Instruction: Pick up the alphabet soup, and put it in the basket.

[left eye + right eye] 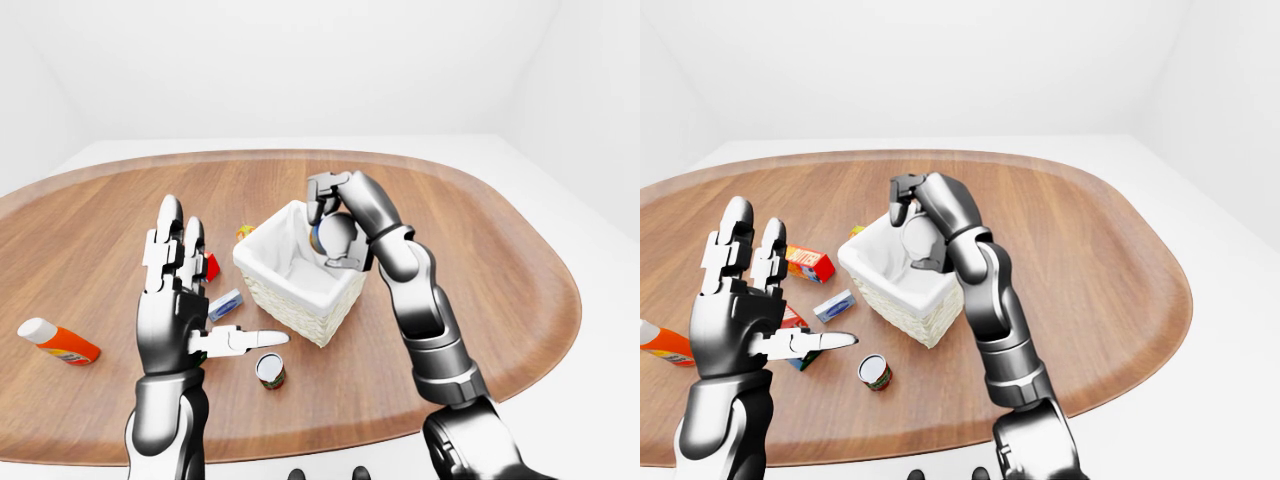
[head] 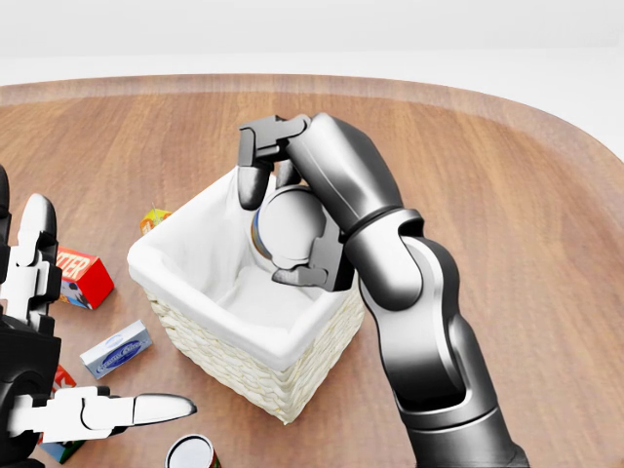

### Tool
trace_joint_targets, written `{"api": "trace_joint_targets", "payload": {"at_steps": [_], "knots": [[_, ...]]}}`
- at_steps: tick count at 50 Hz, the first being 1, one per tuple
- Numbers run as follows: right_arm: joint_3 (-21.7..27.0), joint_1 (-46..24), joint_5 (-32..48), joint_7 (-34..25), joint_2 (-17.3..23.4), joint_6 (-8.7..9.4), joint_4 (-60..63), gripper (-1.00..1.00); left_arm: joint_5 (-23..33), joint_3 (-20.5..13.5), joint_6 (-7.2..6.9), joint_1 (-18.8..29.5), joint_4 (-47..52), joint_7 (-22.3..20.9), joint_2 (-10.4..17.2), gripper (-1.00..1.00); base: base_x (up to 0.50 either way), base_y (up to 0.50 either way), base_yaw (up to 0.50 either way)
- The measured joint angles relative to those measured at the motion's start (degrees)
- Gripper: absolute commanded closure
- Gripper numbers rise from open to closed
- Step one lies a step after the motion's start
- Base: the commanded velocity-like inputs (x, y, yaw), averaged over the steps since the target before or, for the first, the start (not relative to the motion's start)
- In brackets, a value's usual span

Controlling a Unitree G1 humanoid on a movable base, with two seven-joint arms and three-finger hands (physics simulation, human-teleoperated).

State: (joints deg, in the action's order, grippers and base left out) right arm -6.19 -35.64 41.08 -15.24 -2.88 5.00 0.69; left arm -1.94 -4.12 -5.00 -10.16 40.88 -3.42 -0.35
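Note:
The alphabet soup can [image 2: 295, 222] shows its grey round end and a strip of blue and yellow label. My right hand [image 2: 274, 230] is shut on it, fingers over the top and thumb underneath. It holds the can over the open mouth of the white-lined wicker basket [image 2: 246, 363], near the basket's upper right rim, above the lining. My left hand [image 1: 218, 288] is open and empty, raised palm-in to the left of the basket.
A second small can [image 1: 270, 370] stands on the wooden table [image 1: 500, 260] below the basket. A red box [image 2: 84, 276], a blue-and-white box [image 2: 117, 350] and a yellow item [image 2: 154, 220] lie left of the basket. An orange bottle [image 1: 58, 342] lies at far left.

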Motion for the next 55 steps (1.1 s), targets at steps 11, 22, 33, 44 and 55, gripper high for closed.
{"api": "trace_joint_targets", "payload": {"at_steps": [11, 22, 33, 44, 55], "knots": [[0.4, -4.6, 0.3, -0.7, 0.3, 0.0, -9.0, 1.0, -0.1, -0.1, 0.0, 0.0, 0.0, -0.1, 0.0, -1.0, 0.0, 0.0, 0.0], [1.0, -9.9, 0.2, 0.4, 0.8, 0.0, -19.8, 1.0, -0.2, -0.2, 0.0, 0.1, -0.2, -0.1, 0.0, -1.0, 0.0, 0.0, 0.0], [1.6, -15.7, -0.4, 3.0, 1.3, 0.0, -33.1, 1.0, -0.1, -0.2, 0.0, 0.1, -0.2, -0.1, 0.0, -1.0, 0.0, 0.0, 0.0], [1.9, -22.3, -1.5, 6.9, 1.1, 0.0, -47.7, 1.0, -0.1, -0.2, 0.0, 0.2, -0.4, -0.1, 0.0, -1.0, 0.0, 0.0, 0.0], [1.9, -27.1, -1.7, 10.0, 0.3, 0.0, -58.8, 1.0, -0.1, -0.2, 0.0, 0.3, -0.4, 0.0, 0.0, -1.0, 0.0, 0.0, 0.0]]}}
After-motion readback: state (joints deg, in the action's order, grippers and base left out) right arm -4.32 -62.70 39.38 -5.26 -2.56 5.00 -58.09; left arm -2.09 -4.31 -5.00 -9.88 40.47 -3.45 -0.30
